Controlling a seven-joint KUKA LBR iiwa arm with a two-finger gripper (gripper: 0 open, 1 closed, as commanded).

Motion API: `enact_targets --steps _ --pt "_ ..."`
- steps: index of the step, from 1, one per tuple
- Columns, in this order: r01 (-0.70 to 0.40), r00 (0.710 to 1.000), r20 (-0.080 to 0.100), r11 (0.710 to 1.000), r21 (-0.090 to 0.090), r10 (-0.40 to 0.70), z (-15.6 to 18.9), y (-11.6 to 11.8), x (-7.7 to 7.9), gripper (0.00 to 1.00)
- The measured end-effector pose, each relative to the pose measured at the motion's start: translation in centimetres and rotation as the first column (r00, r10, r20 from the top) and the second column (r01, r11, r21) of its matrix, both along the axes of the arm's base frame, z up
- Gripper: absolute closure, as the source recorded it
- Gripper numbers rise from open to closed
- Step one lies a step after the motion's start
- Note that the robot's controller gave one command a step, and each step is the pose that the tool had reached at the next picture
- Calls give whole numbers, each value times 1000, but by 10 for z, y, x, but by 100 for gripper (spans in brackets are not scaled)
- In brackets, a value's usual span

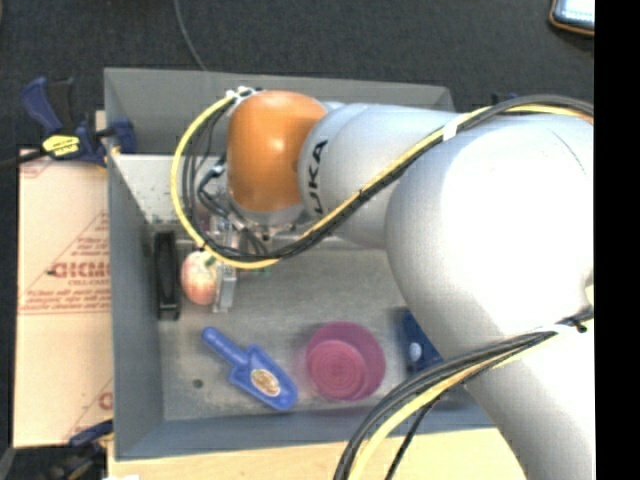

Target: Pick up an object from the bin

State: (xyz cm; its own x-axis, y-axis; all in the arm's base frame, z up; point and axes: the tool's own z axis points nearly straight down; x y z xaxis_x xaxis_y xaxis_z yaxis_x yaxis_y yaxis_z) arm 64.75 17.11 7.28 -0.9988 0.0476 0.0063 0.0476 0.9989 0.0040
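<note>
Five loose things lie in the grey metal bin (135,298), one of each kind. There is a small round pink-and-cream ball like a toy peach (197,281) and a black oblong block (165,274). There is also a blue plastic scoop with a yellowish patch in its bowl (252,371), a magenta round plastic cup (343,364) and a blue piece half covered by the arm (414,345).

The hand (221,288) hangs below the orange wrist cover at the left middle of the frame. The peach-like ball sits just beside it on the left, touching or nearly so, between the hand and the black block at the bin's left wall. Whether the hand is spread or pressed together I cannot tell.

The ball is round and shows no long axis or pointing end. The black block runs top to bottom along the wall. The scoop lies slantwise at lower centre, handle to the upper left, bowl to the lower right, near the cup.
</note>
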Motion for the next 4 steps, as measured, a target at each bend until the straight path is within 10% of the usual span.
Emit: enact_targets --steps 1,2,4 --pt "11 1000 13 1000 4 -12 1 0 -4 0" --pt "1 1000 0 1000 2 -1 4 0 0 100" --pt "4 1000 8 1000 4 -4 19 0 2 100"
